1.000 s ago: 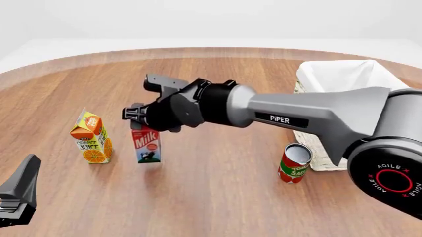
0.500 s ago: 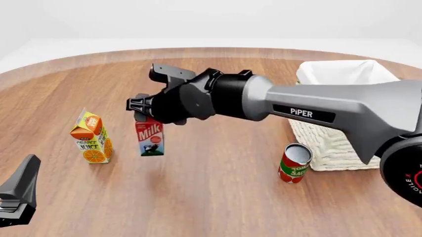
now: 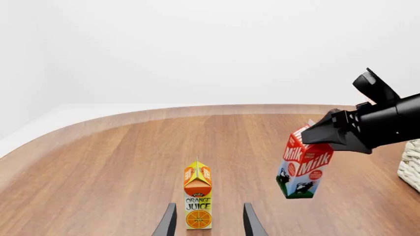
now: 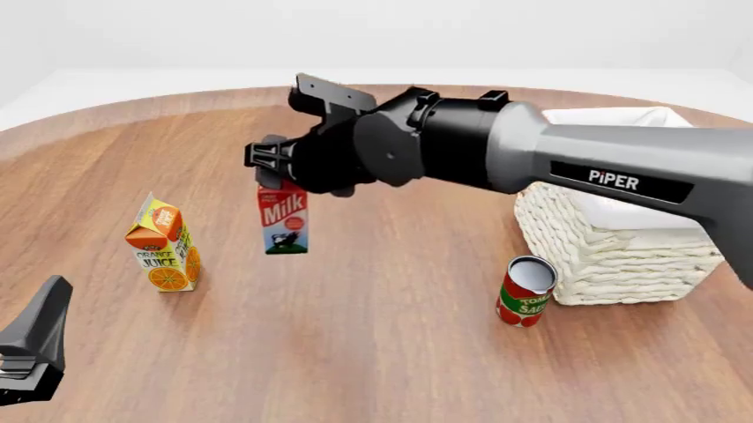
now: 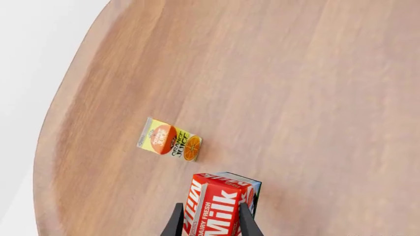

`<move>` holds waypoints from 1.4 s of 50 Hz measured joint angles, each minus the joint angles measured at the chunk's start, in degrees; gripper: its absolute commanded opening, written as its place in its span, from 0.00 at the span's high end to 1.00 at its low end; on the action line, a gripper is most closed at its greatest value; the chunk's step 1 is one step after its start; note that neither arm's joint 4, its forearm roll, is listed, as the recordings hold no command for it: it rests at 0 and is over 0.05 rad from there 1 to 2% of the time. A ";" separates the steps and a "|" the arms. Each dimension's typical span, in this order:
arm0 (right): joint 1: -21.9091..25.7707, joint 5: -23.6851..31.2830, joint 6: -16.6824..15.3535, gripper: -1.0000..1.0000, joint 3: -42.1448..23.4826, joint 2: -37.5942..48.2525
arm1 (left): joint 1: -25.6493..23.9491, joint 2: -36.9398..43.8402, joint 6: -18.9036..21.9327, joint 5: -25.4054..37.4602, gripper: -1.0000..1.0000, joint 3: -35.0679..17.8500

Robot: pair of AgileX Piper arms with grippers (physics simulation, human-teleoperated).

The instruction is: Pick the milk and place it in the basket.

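1. The right gripper (image 4: 273, 169) pinches the milk (image 4: 285, 220) by its gable top, clear above the table (image 4: 376, 352).
2. The milk hangs near-upright, base down, "Milk" lettering readable.
3. The basket (image 4: 612, 256) sits at its 3 o'clock, the "Orange Juice" carton (image 4: 162, 245) at 8.
4. The left gripper (image 3: 208, 223) is spread open, empty.
5. The arm reads "PiPER".

Simulated tabletop, round wooden table (image 4: 389, 352), blank white surround

Right arm (image 4: 588, 167) — black shell, white "PiPER" lettering, black wrist and black fingers (image 4: 273, 163).
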 measured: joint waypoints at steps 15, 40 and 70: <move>-1.47 0.60 -0.68 1.00 1.53 -3.97 | 0.00 0.00 0.00 0.00 0.00 0.00; -3.32 2.78 -0.40 1.00 1.91 -9.51 | 0.00 0.00 0.00 0.00 0.00 0.00; -6.40 4.71 -1.14 1.00 3.21 -15.76 | 0.00 0.00 0.00 0.00 0.00 0.00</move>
